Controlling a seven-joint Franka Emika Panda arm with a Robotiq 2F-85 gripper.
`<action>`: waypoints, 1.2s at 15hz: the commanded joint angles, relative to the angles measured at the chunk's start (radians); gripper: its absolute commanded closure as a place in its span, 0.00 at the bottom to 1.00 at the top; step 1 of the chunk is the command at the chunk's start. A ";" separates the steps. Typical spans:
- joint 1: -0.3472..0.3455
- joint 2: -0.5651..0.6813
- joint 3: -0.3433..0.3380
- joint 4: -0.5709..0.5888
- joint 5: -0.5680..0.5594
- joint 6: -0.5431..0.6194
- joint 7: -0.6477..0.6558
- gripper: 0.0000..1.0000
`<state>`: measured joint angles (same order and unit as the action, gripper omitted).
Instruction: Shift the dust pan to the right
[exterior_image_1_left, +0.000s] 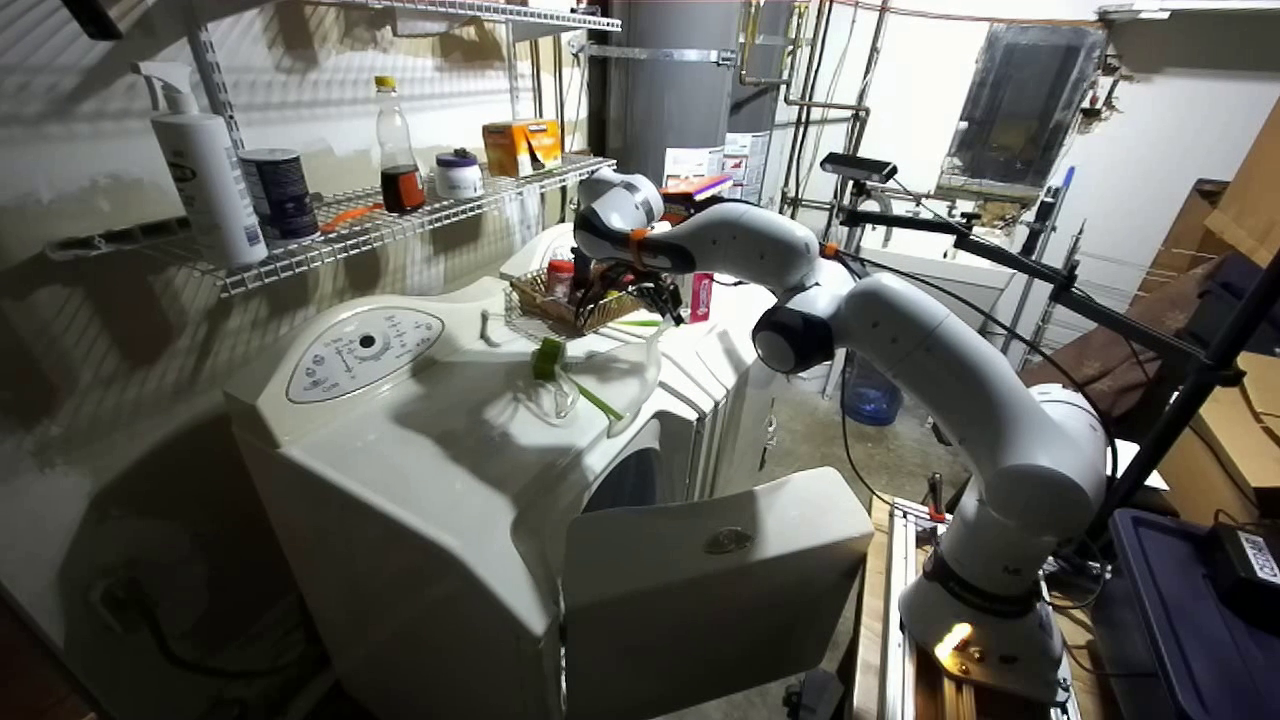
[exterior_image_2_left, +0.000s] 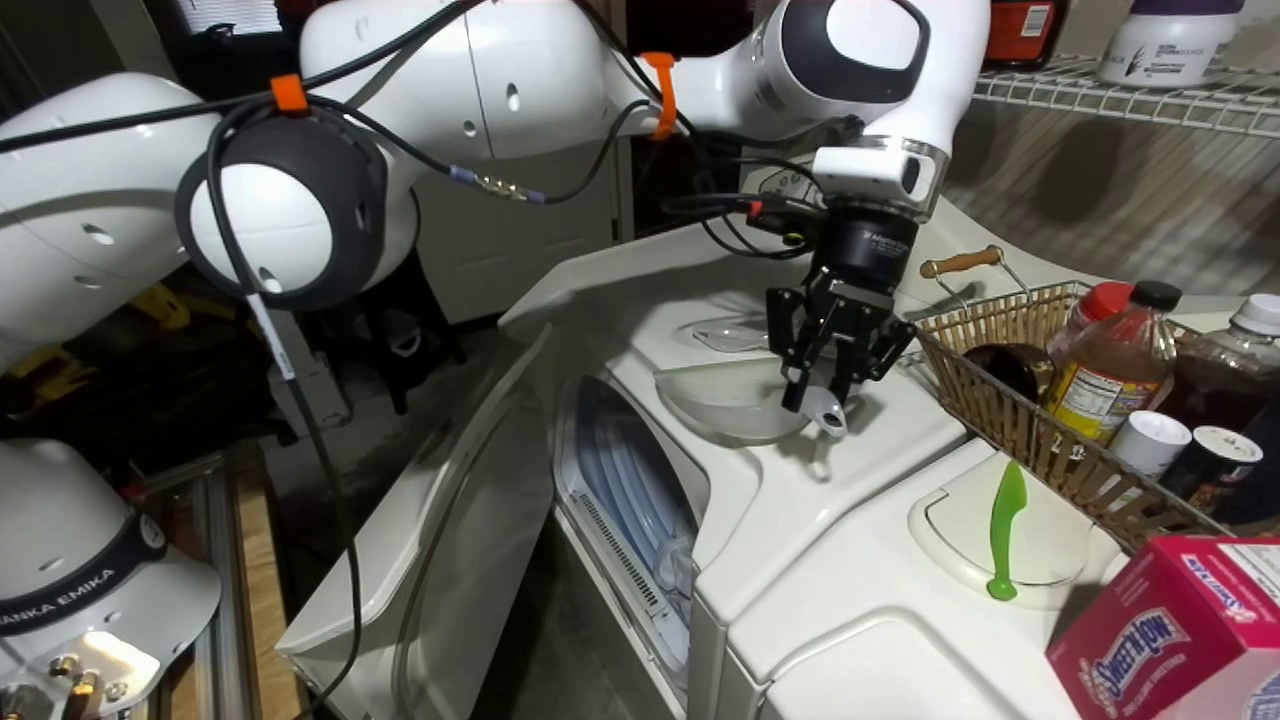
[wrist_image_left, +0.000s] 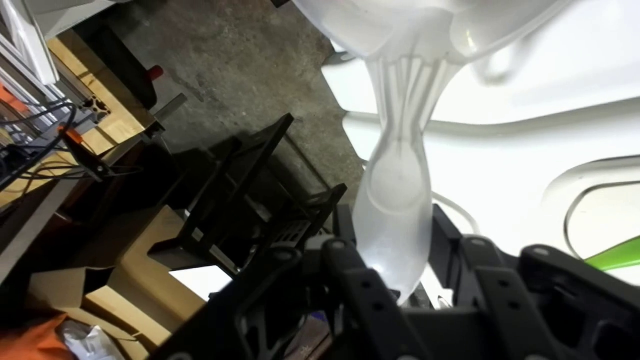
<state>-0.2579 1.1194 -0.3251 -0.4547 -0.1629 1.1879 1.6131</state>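
The dust pan (exterior_image_2_left: 725, 400) is translucent whitish plastic. In an exterior view it sits at the front of the white appliance top (exterior_image_2_left: 640, 290), beside the door opening; I cannot tell whether it touches the surface. It also shows in an exterior view (exterior_image_1_left: 640, 370), faint against the white. In the wrist view its pan part is at the top and its handle (wrist_image_left: 400, 175) runs down between my fingers. My gripper (exterior_image_2_left: 818, 388) is shut on the handle, with a black finger against each side. The handle's end sticks out past the fingertips.
A wicker basket (exterior_image_2_left: 1000, 440) of bottles stands behind the gripper. A green plastic utensil (exterior_image_2_left: 1008, 520) and a pink sweetener box (exterior_image_2_left: 1150, 630) lie on the neighbouring appliance. The appliance door (exterior_image_1_left: 720, 570) hangs open. A wire shelf (exterior_image_1_left: 430, 220) with bottles runs along the wall.
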 joint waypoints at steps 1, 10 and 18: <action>-0.038 0.021 0.011 0.020 -0.005 0.008 0.070 0.87; -0.119 0.043 0.051 0.030 0.045 0.038 0.252 0.87; -0.098 0.050 0.066 0.019 0.027 0.175 0.255 0.87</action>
<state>-0.3600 1.1476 -0.2654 -0.4542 -0.1434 1.3324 1.8390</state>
